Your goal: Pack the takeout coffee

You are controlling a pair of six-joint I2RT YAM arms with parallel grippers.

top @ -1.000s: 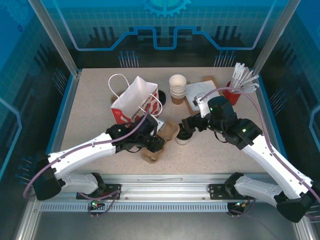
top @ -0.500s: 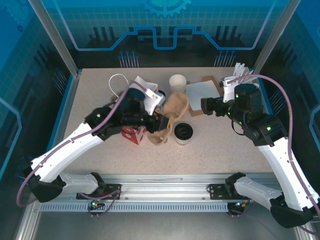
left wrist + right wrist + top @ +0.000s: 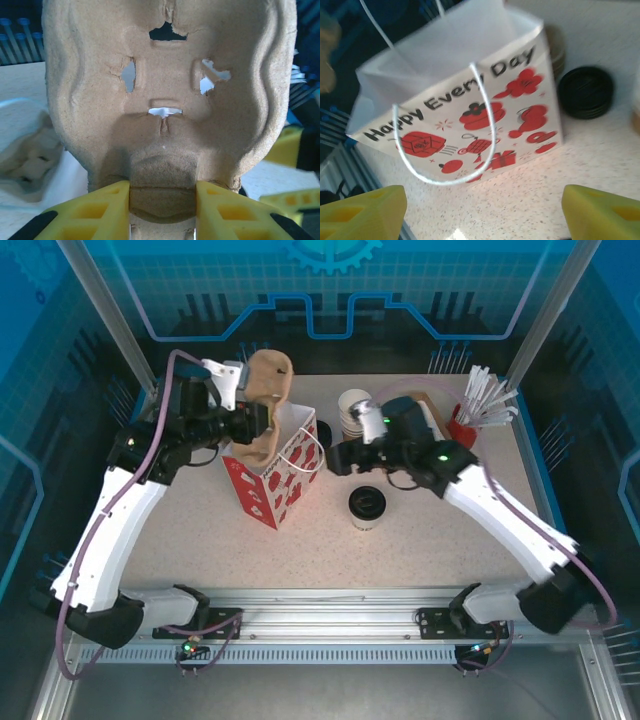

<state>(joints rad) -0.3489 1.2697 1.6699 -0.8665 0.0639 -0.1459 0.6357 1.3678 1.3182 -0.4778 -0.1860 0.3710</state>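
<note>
The left gripper [image 3: 162, 200] clamps a brown pulp cup carrier [image 3: 266, 378] over the paper bag [image 3: 275, 480]. The right gripper [image 3: 481, 202] gapes wide, empty, facing the bag. The takeout coffee [image 3: 367, 506] stands nearby.

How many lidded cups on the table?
1. The takeout coffee stands on the table beside the paper bag; others may be hidden behind the bag.

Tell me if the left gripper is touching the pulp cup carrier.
Touching. Left wrist view: the left gripper is clamped on the cup carrier at its lower edge.
</note>
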